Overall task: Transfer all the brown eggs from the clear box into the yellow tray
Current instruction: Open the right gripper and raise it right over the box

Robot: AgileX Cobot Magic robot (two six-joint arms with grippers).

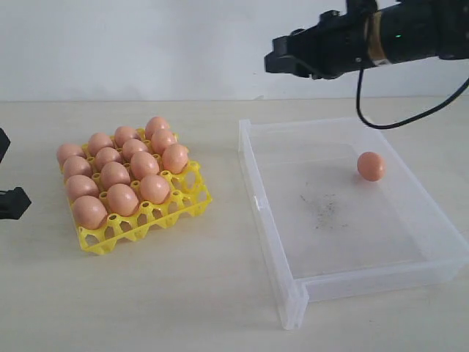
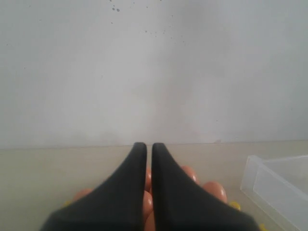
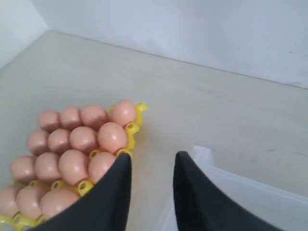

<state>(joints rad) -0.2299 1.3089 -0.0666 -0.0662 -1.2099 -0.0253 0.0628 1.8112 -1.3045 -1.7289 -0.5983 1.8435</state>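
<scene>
On the pale table (image 1: pixel 183 308), left of middle: bright yellow plastic egg tray (image 1: pixel 192 199) with open lattice cups, loaded with smooth orange-brown oval eggs (image 1: pixel 115 174) in four rows, fifteen as far as countable; cups along the near edge bare. To the right, apart from the tray: large shallow box (image 1: pixel 267 213) of clear colourless plastic, low walls, dark scuff marks (image 1: pixel 322 209) on the floor; inside, towards the far right, one single brown egg (image 1: pixel 371 166), lying alone, near the right wall but not touching it. High above the far edge of the box: black right gripper (image 1: pixel 277 62), arm cut off by the top and right border, thin black cable (image 1: pixel 361 99) hanging below; from this side, gap of the jaws not readable; from the wrist camera, two dark fingers (image 3: pixel 115 192) moderately apart, nothing between them, edges blurred; a few eggs of the tray hidden behind one finger, corner of the box only a pale blur beside the other. At the left border of the exterior view: black left gripper (image 1: pixel 11 202), mostly cut off, only two dark pieces in sight; from its wrist camera, fingers (image 2: pixel 125 192) closed almost together, only a thin slit between, holding nothing; behind them, orange egg tops and specks of yellow, largely hidden and out of focus; corner of the clear box at the side, cut by the frame.
</scene>
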